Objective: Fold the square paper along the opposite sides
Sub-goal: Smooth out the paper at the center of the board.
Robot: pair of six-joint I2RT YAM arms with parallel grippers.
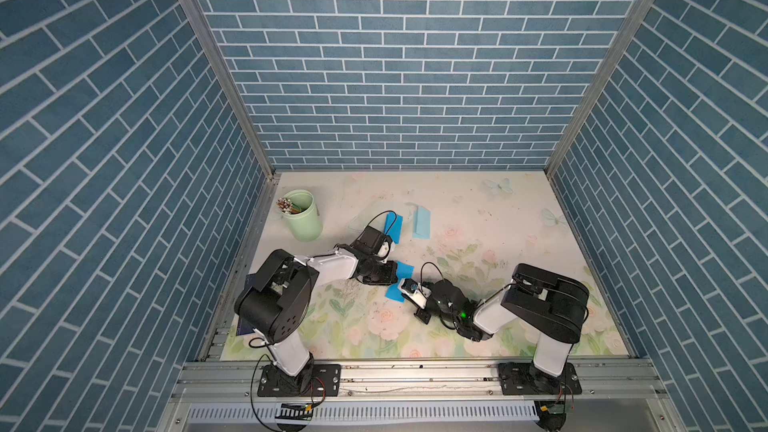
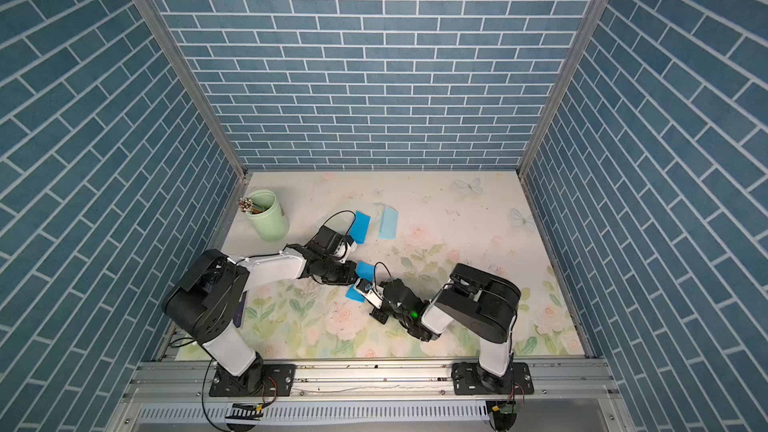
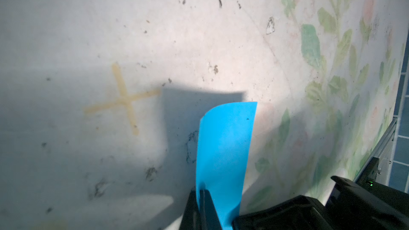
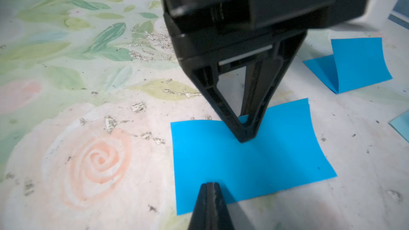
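A bright blue paper (image 4: 250, 169) lies near the middle of the floral table (image 1: 519, 222). It is doubled over into a rectangle, with two layers showing at one lifted corner. Its near end rests flat on the surface, while the far end curves upward. The left gripper (image 4: 245, 137) has its jaws drawn together to a single point and is planted on the paper close to its left edge. Whether it pinches a layer or only presses down cannot be told. From the left wrist view the paper rises curled from that gripper and throws a broad shadow on the table, near a yellowish cross mark (image 3: 124, 100). The right gripper (image 4: 210, 190) is likewise closed, perhaps with paper between its jaws, and its tip meets the paper's right edge. In both top views the two grippers cover most of the paper, leaving only blue patches on either side of them. Farther back stands a second sheet (image 4: 354, 67) of the same blue, half folded and open like a tent. A pale sheet (image 1: 422, 222) lies just to its right. A green cup (image 1: 302, 216) holding sticks stands at the far left.
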